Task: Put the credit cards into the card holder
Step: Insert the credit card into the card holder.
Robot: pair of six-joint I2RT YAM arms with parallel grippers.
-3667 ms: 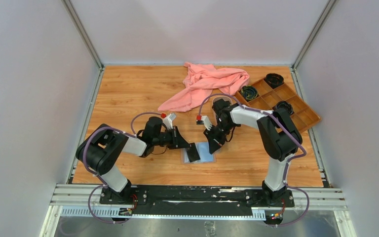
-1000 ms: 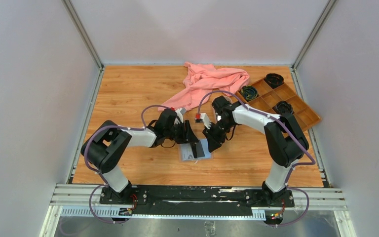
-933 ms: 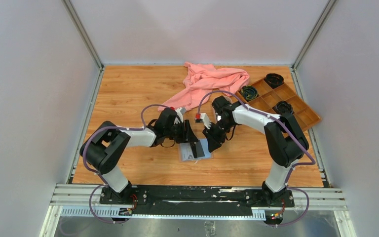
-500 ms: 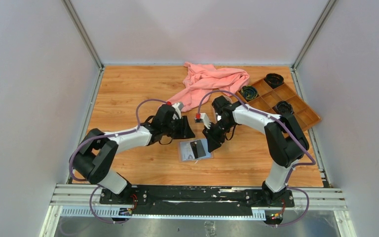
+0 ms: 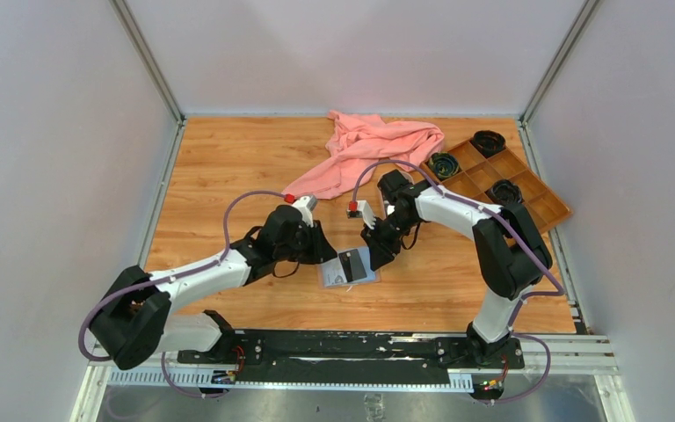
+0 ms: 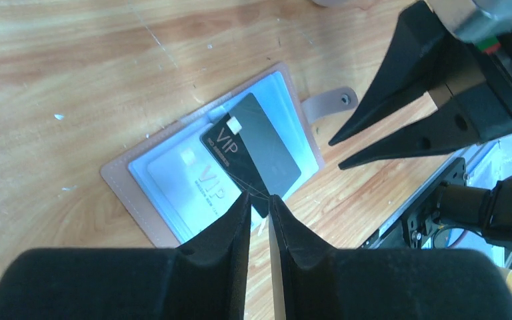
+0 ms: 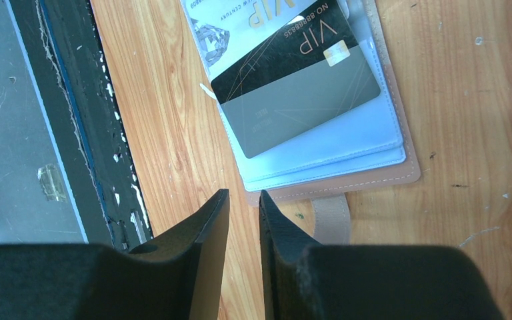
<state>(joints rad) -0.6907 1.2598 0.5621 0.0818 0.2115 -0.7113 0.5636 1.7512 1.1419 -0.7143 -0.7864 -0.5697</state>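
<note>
The card holder lies open on the table with its pale blue sleeves up. A black credit card lies loose and slanted on top of them. A white card sits inside a sleeve. My left gripper hovers just left of the holder, its jaws a narrow gap apart and empty. In its wrist view the tips are over the black card's near corner. My right gripper is at the holder's right edge, narrowly apart and empty, beside the snap tab and the black card.
A pink cloth lies at the back centre. A brown compartment tray at the back right holds three dark round objects. The black base rail runs along the near edge. Grey walls close in both sides.
My left gripper held the black card over the holder, let it go onto the sleeves and drew back to the left. The right gripper has opened slightly and risen a little.
</note>
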